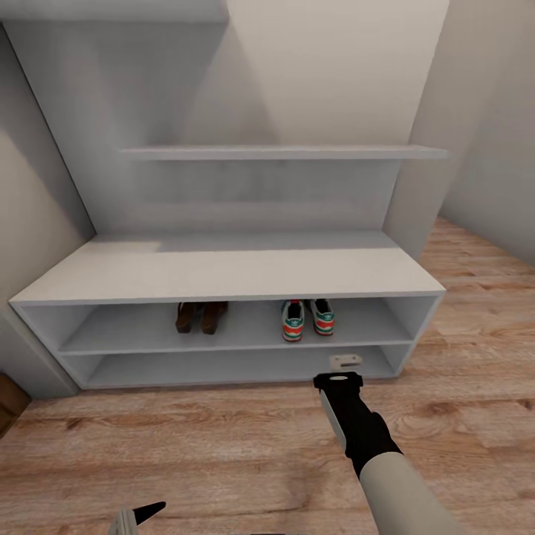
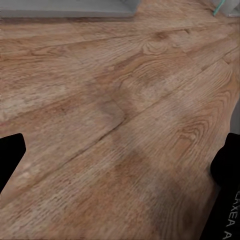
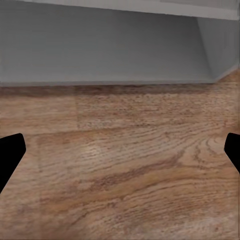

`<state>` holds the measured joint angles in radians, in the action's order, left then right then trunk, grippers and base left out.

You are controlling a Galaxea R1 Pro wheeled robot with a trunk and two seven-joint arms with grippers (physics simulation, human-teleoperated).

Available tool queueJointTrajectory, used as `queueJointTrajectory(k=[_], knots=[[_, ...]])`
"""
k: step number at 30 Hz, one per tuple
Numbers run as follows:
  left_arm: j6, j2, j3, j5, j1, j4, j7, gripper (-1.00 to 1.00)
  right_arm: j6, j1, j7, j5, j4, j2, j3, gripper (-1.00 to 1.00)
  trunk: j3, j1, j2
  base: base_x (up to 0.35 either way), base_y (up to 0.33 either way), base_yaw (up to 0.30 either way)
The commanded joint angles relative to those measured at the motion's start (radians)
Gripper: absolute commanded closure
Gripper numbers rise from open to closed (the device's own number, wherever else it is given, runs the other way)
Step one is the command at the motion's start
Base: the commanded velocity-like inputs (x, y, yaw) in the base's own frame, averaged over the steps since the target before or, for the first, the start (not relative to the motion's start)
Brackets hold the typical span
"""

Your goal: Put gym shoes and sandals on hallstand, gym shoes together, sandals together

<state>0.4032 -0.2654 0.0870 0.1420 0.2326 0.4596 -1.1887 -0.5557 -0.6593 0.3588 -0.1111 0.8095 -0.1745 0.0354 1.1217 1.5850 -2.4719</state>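
I'm looking down at the hallstand [image 1: 223, 271], the biggest thing ahead of me, a wide white-grey unit with a flat top and two open shelf levels, standing at twelve o'clock from my base. Around it runs the corridor floor [image 1: 223, 453], wood planks with no shoe lying on the part I can see. On the upper shelf level the two gym shoes [image 1: 307, 319] sit side by side toward one o'clock, heels facing me. The two sandals [image 1: 200, 316] stand together on the same shelf toward eleven o'clock, well apart from the sneakers.

My right gripper [image 1: 346, 362] hangs low just in front of the bottom shelf, below the sneakers; its wrist view has the fingertips [image 3: 11, 152] far apart at the frame edges with nothing between them, so the claw is wide and empty. My left gripper [image 1: 141, 516] is down at seven o'clock over bare floor, also spread wide and empty.

I judge the placing finished, both pairs grouped on the rack. Next I'd draw the right arm back clear of the shelf edge without nudging the sneakers
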Motion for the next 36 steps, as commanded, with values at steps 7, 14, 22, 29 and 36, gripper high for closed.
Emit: queueJointTrajectory(k=[7, 14, 22, 29, 36], knots=[[0.004, -0.001, 0.002, 0.001, 0.001, -0.001, 0.000, -1.00, -0.008, -0.001, -0.001, -0.010, -0.031, 0.000, 0.003, -1.00, -0.021, -0.027, 0.049, 0.000, 0.000, 0.000], [0.004, -0.002, 0.002, 0.001, 0.001, -0.001, 0.002, -1.00, 0.014, 0.000, -0.007, -0.008, -0.111, 0.000, 0.003, -1.00, -0.043, -0.054, 0.098, 0.000, 0.000, 0.000], [0.003, -0.006, 0.004, 0.001, 0.001, -0.002, 0.003, -1.00, 0.114, 0.000, -0.015, -0.007, -0.218, 0.000, 0.002, -1.00, -0.068, -0.085, 0.154, 0.000, 0.000, 0.000], [0.002, -0.013, 0.005, 0.001, 0.001, -0.002, 0.004, -1.00, 0.220, 0.000, -0.015, -0.007, -0.337, 0.000, 0.003, -1.00, -0.090, -0.111, 0.203, 0.000, 0.000, 0.000], [0.003, -0.022, 0.006, 0.001, 0.001, -0.010, 0.007, -1.00, 0.290, 0.000, -0.015, -0.007, -0.434, 0.000, 0.003, -1.00, -0.112, -0.138, 0.252, 0.000, 0.000, 0.000]])
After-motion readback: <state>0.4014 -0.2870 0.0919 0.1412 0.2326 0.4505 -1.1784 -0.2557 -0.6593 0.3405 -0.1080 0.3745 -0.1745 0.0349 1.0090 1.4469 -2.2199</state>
